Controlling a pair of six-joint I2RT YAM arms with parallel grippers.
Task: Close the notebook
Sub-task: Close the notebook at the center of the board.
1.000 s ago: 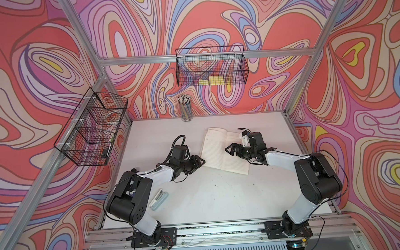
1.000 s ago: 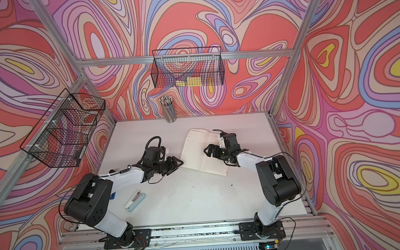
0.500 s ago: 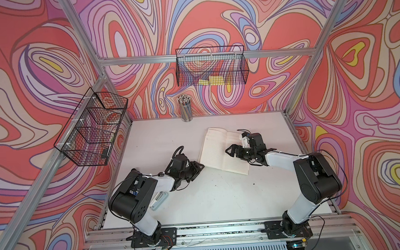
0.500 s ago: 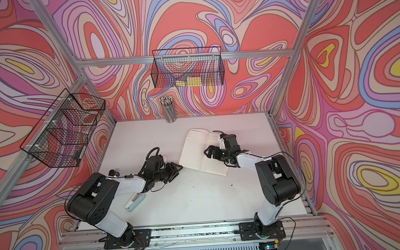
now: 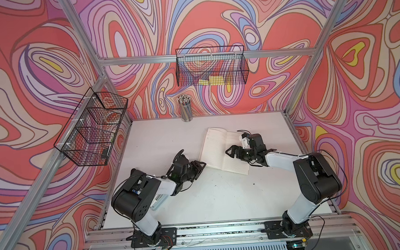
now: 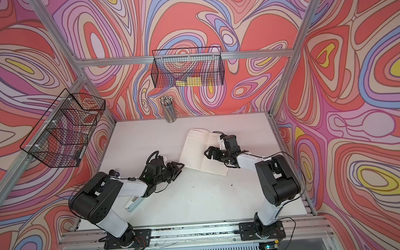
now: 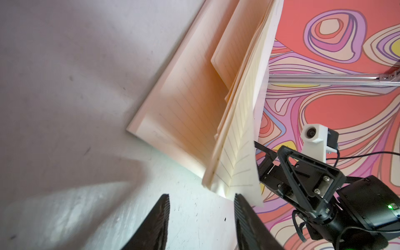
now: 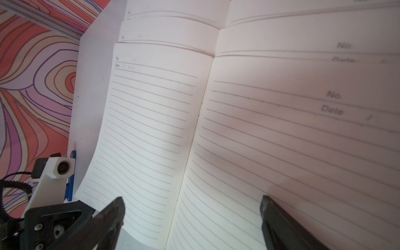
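Notebook: cream ruled paper, matt | table: white, matt, smooth, lightly scuffed | back wire basket: black metal mesh | frame rail: bare metal, satin | left gripper fingers: black plastic, finely ribbed | right arm shell: white plastic, smooth.

Walls on 3 sides: printed swirl pattern, coral-red w/ lilac, blue, cream & yellow patches, dark outlines. Aluminium frame: slotted posts up the back corners, horiz. rail across back wall. Tabletop matte white, a few dark specks twd the front. Back basket, black wire, hangs off the back rail w/ yellow pads inside. Side basket, black wire w/ dividers, hangs off the left side rail. Cup of pencils upright at table's back edge, under back basket's left end. Light even, shadows soft.
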